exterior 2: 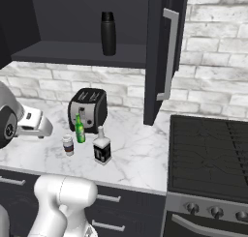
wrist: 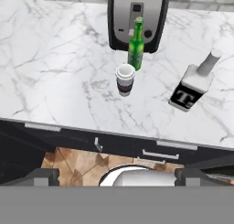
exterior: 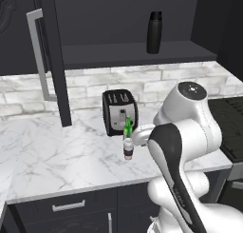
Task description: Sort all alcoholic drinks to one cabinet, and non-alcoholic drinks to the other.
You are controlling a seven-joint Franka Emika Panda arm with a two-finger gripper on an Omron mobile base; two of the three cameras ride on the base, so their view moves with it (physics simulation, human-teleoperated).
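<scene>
Flask (exterior: 154,32): already shelved in the open cabinet (exterior: 133,53), apparently as the non-alcoholic side.
Coffee cup (wrist: 125,79): on the counter (wrist: 55,72), probably next.
Gripper (wrist: 116,176): spread wide, empty.

In the left base view the robot's own arm covers the bench (exterior: 57,151) to the right of the coffee cup (exterior: 128,148), so the squat bottle cannot be made out there. The beer bottle (exterior: 127,127) overlaps the toaster (exterior: 118,111) front, hiding part of it. Beer bottle label too small to read in any view. Cabinet door (exterior 2: 162,52) cut off by the top edge in the right base view. Stove (exterior 2: 208,149) cut by the right edge.
</scene>
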